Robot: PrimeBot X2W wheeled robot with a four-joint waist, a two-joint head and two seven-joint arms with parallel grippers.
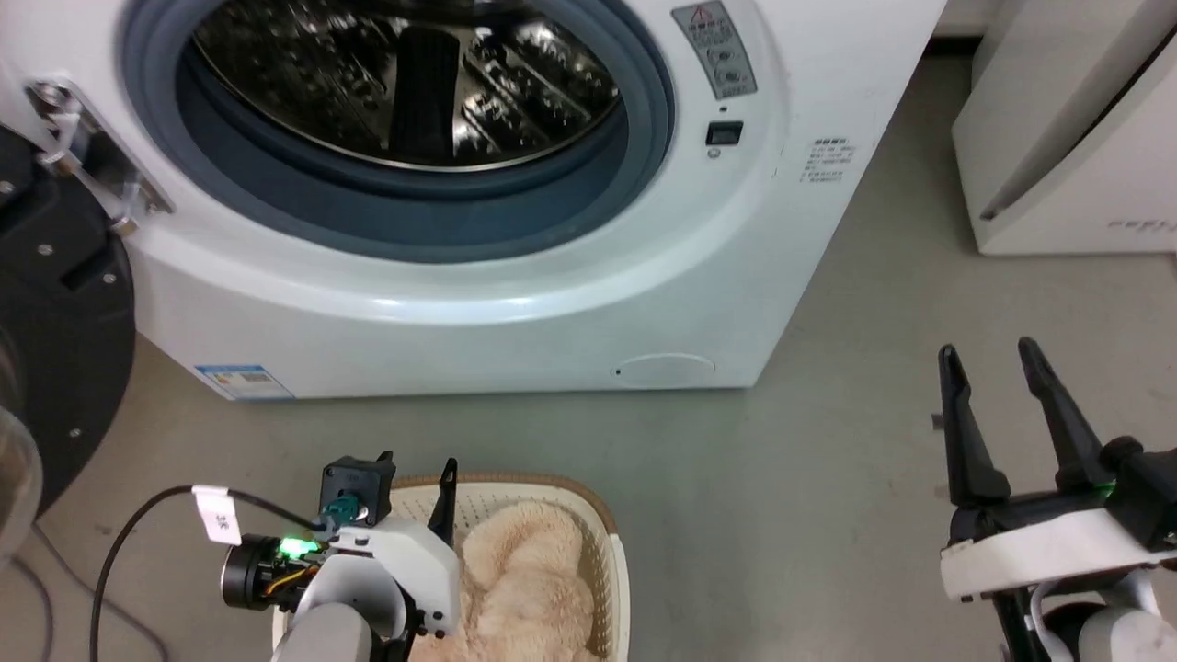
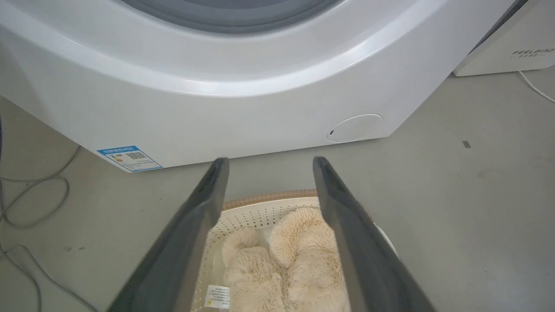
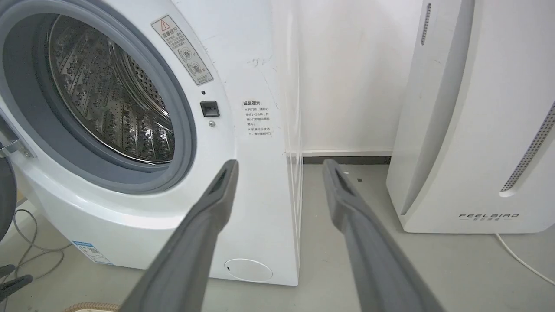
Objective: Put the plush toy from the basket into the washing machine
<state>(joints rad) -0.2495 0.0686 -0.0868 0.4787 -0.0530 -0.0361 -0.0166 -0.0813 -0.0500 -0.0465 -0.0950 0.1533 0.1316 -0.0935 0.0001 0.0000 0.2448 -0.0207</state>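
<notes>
The left gripper (image 1: 417, 462) is hanging over the near left part of the basket (image 1: 609, 561), its two dark fingers spread wide apart and gripping nothing. In the left wrist view the fingers are pointing toward the far rim of the basket, and the plush toy (image 2: 299, 255) is showing between and below them. Whether the fingers are touching the fur cannot be told. The toy is lying inside the basket, its shaggy cream limbs curled against the perforated wall, with a small white label (image 2: 217, 297) showing on the basket's base at its left.

The right gripper (image 1: 988, 354) is hovering well to the right above the bare grey floor (image 1: 782, 496), fingers parted and holding nothing, pointing toward the right corner of the washing machine (image 1: 515, 340).

The basket is sitting on the floor just in front of the machine, a strip of floor lying between them. The machine's round opening is standing uncovered, the shiny steel drum (image 1: 405, 83) showing inside the grey gasket. The black-framed door (image 1: 55, 322) is hanging open at the left. A white slanted appliance (image 1: 1067, 138) is standing at the far right, apart from the machine.
</notes>
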